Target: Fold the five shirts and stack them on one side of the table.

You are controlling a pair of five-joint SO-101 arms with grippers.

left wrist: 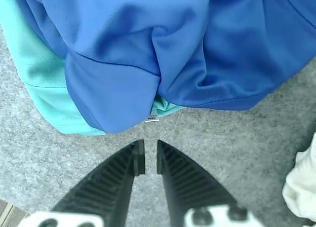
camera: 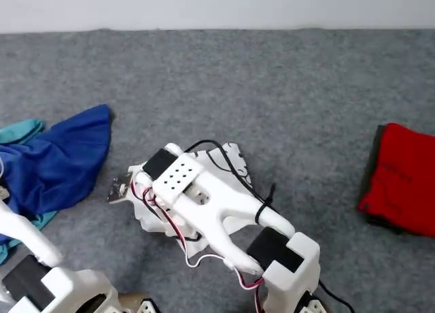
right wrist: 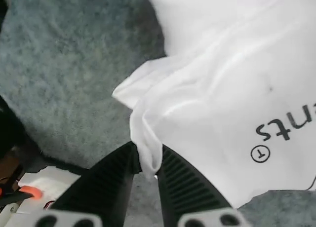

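Table [camera: 272, 75]: grey, carpet-like surface; the shirts lie spread over it, some apart and some overlapping.
Blue shirt [camera: 58, 160]: at the left side of the high view, crumpled and loose, not folded.
White shirt [right wrist: 222, 74]: in the middle of the table, mostly under the right arm, wrinkled, with one edge drawn up. I judge that this is the shirt in work now.
Red shirt [camera: 401, 180]: at the right edge of the high view, lying as a neat flat block, so it looks already folded and put aside (a dark strip shows along its edge; this seems to be another folded shirt below it).
Teal shirt [camera: 20, 130]: partly under the blue shirt, also crumpled.
Progress: two shirts seem finished and three are clearly not. Four shirts are sure, and the fifth seems to be the dark one under the red. In my judgement the task is at an early stage, and most of the folding and most of the stacking remain.
Right gripper [right wrist: 147, 155]: the jaws are pressed together on a small fold at the hem of the white shirt, and the cloth comes out between the two fingers.
Left gripper [left wrist: 149, 148]: the jaws are almost together, with a narrow slit between them, and hold nothing. It hangs over bare table just beside the edge of the blue and teal shirts, without touching them.
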